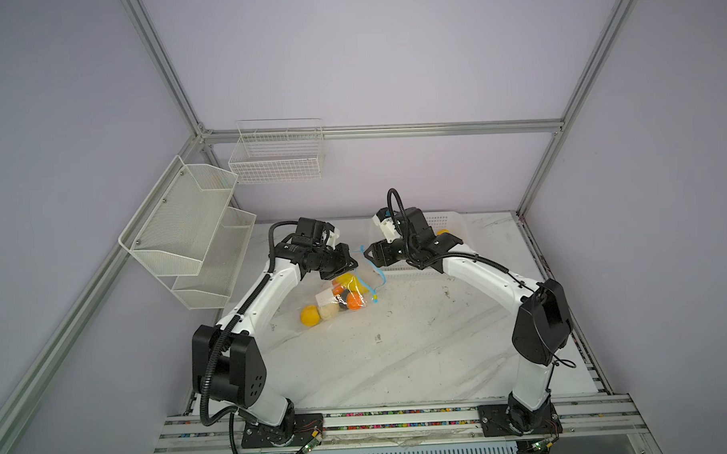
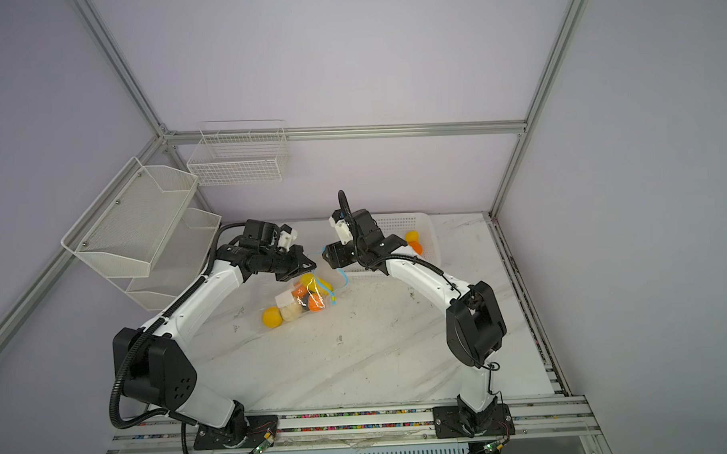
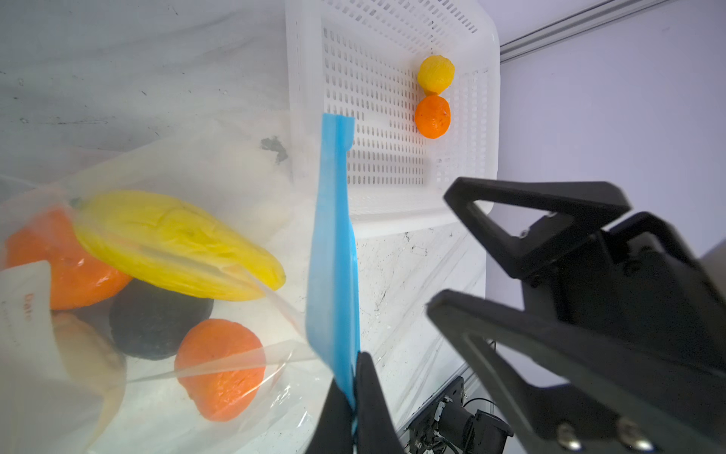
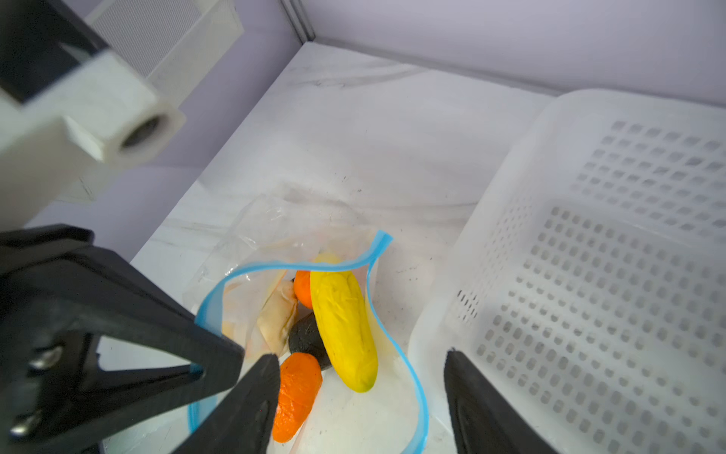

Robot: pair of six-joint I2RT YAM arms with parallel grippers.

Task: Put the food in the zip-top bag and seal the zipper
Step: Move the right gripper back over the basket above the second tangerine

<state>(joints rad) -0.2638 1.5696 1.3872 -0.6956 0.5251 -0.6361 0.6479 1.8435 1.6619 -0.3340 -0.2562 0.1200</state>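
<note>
Now your left hand (image 3: 355, 377) clenches the blue zipper (image 3: 334, 255), holding the zip-top bag (image 3: 188, 165) open beside the white basket (image 3: 393, 220); your released right hand (image 4: 361, 357) is nearer the basket's orange ball (image 3: 432, 116) and yellow round (image 3: 436, 74).

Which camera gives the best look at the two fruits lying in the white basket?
The left wrist view: the yellow fruit and orange fruit show whole, touching, in the white basket. Both top views show them tiny, part hidden by the right arm. The right wrist view misses them.
</note>
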